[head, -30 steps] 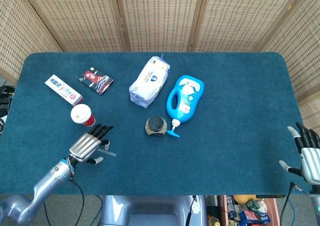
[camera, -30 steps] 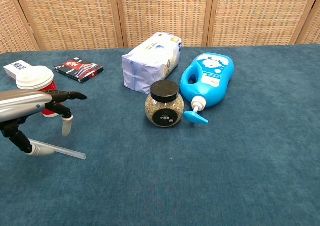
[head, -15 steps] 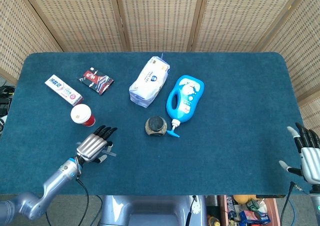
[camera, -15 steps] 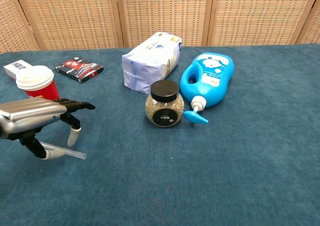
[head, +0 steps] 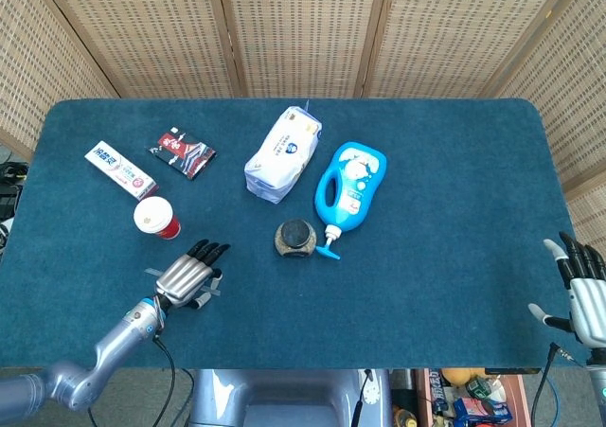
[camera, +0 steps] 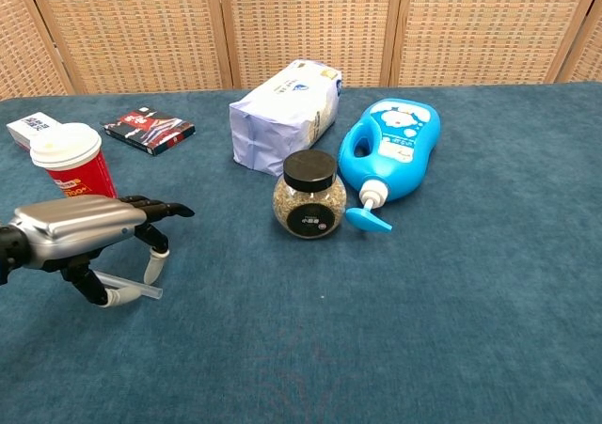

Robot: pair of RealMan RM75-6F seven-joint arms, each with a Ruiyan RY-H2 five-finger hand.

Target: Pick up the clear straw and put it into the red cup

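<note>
Since the earlier frames the left hand (camera: pixel 89 231) has come down and rightward to the tabletop (head: pixel 445 257) and now sits over the clear straw (camera: pixel 132 287), a little farther from the red cup (camera: pixel 73 164). Its fingers (camera: pixel 167 208) reach forward, flat and slightly spread, with the thumb and one fingertip pointing down at either side of the straw. Most of the straw is hidden under the palm; only a short stretch shows in the chest view, lying flat on the blue cloth, and in the head view it is barely a pale sliver beside the hand (head: pixel 187 277). Whether the fingertips actually touch or pinch the straw cannot be made out.

The cup stands upright with a white lid, just behind and left of the hand, apart from it. Behind the cup lie a white box (head: pixel 119 169) and a dark packet (head: pixel 181 152); the box is partly hidden by the cup in the chest view. Near the middle of the tabletop are a white bag (head: pixel 282 153), a blue bottle (head: pixel 350 186) lying on its side, and a black-lidded jar (head: pixel 297 239) just in front of them.

The right hand (head: pixel 585 293) shows only in the head view, at the right edge off the tabletop, fingers apart and holding nothing.
</note>
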